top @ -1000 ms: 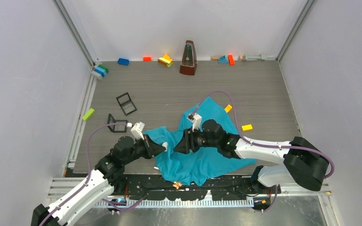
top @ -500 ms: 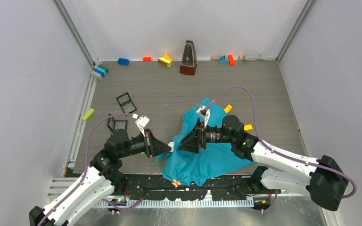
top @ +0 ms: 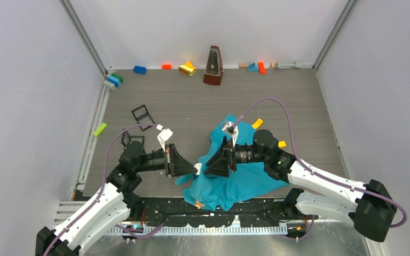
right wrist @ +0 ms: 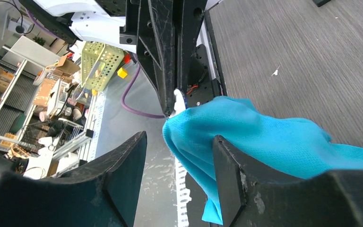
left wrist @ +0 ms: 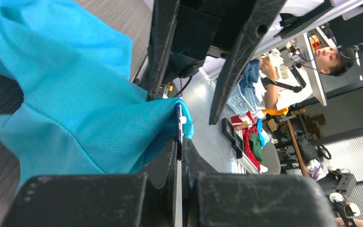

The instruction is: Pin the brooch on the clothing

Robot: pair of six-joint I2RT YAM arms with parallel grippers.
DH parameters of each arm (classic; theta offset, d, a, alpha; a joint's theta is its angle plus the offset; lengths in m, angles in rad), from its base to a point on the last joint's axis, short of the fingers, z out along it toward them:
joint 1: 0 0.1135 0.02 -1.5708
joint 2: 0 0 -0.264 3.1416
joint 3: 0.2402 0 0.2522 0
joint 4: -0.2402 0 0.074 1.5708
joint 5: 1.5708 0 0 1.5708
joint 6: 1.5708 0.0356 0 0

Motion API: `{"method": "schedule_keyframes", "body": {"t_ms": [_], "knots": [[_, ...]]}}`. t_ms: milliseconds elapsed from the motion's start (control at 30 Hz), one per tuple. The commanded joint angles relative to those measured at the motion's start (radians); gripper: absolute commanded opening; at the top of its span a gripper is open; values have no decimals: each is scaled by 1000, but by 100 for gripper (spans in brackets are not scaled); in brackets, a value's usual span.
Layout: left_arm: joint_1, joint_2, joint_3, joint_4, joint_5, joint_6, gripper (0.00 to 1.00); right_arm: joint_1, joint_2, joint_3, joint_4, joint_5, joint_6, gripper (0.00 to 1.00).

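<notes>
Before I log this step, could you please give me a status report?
Left gripper shut on brooch, brooch against T-shirt at its lifted fold. Right gripper open, straddling the fabric. No obstruction seen.

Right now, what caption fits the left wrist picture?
Left jaws shut on a brooch at the shirt's edge.

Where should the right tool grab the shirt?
Probably the lifted fold of the shirt just behind the brooch held by the shut left tool. That fold hangs in the air as a thin ridge and runs between the fingers of the open right tool, so come straight on, facing the left tool, and close across the ridge.
</notes>
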Motion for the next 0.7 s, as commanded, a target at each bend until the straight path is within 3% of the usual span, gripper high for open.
{"method": "schedule_keyframes", "body": {"t_ms": [0,333,667], "knots": [[5,11,31,144,88,-56,0,-2,16,19,54,-41,-11,59],[7,21,33,157,96,-66,0,5,69,31,116,-63,20,45],[7,28,33,161,107,-69,0,15,77,27,204,-84,78,45]]}}
